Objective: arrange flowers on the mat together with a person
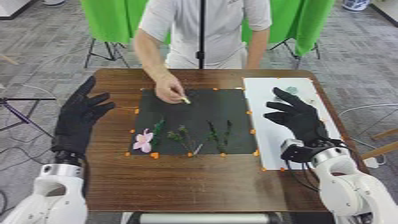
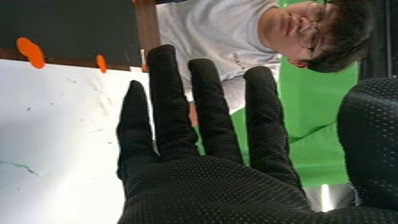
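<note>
Presumably light, soft, easily creased: pink flower (image 1: 143, 141) on dark mat (image 1: 224, 106); pinch at base. Left hand (image 1: 75, 119): fingers slightly open, empty; right hand (image 1: 305, 124): fingers wide, empty.

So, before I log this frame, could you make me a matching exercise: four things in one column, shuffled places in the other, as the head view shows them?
1. pink flower
2. person's hand
3. robot's left hand
4. robot's right hand

A. above the white sheet
B. on the near left part of the black mat
C. over the far part of the black mat, holding a small pale thing
D. left of the black mat

Pairs: 1-B, 2-C, 3-D, 4-A
</note>
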You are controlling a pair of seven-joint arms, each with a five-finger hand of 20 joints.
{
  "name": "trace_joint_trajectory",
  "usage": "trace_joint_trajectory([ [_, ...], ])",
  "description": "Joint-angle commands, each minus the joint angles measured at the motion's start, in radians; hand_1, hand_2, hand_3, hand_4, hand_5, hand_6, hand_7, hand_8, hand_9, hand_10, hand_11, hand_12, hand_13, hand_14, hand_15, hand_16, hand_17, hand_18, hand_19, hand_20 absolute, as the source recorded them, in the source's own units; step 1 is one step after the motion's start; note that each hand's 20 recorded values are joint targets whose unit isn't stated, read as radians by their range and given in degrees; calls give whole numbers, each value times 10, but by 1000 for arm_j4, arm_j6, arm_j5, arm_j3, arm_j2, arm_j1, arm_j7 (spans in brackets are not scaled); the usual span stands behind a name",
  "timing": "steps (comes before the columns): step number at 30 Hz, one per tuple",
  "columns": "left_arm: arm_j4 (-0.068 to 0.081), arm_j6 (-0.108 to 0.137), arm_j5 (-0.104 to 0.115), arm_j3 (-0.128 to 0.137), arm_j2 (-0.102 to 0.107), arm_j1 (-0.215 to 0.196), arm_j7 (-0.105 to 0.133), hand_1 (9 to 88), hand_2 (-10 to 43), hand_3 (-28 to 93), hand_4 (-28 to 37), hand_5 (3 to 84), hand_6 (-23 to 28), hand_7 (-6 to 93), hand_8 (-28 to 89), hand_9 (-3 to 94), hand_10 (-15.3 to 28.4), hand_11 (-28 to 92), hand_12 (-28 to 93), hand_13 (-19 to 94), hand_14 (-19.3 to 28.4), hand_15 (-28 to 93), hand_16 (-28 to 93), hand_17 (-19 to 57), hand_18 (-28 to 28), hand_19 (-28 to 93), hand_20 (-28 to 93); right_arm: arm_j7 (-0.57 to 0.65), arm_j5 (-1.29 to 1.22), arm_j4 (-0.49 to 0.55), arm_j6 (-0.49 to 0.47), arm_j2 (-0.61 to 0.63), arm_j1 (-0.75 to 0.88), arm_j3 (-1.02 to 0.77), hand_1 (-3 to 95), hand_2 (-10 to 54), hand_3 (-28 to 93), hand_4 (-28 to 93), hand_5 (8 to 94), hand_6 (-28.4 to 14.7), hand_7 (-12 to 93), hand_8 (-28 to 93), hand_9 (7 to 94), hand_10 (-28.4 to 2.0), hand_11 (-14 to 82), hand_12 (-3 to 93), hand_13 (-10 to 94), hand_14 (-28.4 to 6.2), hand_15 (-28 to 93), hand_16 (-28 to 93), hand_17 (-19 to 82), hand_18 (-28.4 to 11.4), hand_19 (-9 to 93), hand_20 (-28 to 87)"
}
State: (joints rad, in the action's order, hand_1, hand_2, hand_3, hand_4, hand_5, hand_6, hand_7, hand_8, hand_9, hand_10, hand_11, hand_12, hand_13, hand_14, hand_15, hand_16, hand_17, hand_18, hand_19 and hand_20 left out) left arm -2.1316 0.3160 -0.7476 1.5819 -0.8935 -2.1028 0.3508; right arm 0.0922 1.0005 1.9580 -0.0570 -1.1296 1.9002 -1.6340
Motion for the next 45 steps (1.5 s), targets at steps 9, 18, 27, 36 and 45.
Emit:
trace_joint_trajectory([
  [9,10,-25,-31,-39,-51,2,-28,212,32,766,-283,309,31,80,-74,348,185,258,112,263,263,551,-93,-65,244,495,174,-7,7,8,-12,-11,18,-7,154,60,759,-283,389,50,149,-123,441,-145,133,157,341,-187,465,126,19,-191,453,241],
  [18,4,-29,-42,-27,-53,-13,-31,213,31,767,-283,310,32,82,-74,348,185,257,112,263,262,550,-92,-65,244,496,174,-2,13,9,-14,-11,18,-6,155,59,759,-283,389,50,148,-123,441,-145,132,157,341,-188,467,127,19,-191,453,242],
  [27,6,-37,-54,-20,-63,6,-45,214,32,765,-283,310,32,81,-75,348,184,257,112,263,263,551,-92,-65,245,497,176,-17,39,16,16,3,4,-4,157,56,763,-283,390,50,149,-123,449,-146,149,164,348,-187,487,131,19,-194,461,248],
  [36,-2,-35,-59,-8,-60,8,-52,213,33,764,-283,310,33,82,-75,348,185,258,112,263,262,551,-93,-65,245,500,178,27,275,56,228,97,-14,-7,197,17,788,-281,414,39,182,-129,486,-160,297,191,421,-181,649,126,79,-215,560,294],
  [45,-8,-31,-59,-3,-42,12,-51,214,34,764,-283,310,33,81,-75,348,185,259,112,263,262,554,-93,-64,245,501,179,347,738,31,315,241,-116,20,240,-17,786,-262,430,27,207,-134,512,-174,435,206,485,-168,733,141,150,-233,647,316],
])
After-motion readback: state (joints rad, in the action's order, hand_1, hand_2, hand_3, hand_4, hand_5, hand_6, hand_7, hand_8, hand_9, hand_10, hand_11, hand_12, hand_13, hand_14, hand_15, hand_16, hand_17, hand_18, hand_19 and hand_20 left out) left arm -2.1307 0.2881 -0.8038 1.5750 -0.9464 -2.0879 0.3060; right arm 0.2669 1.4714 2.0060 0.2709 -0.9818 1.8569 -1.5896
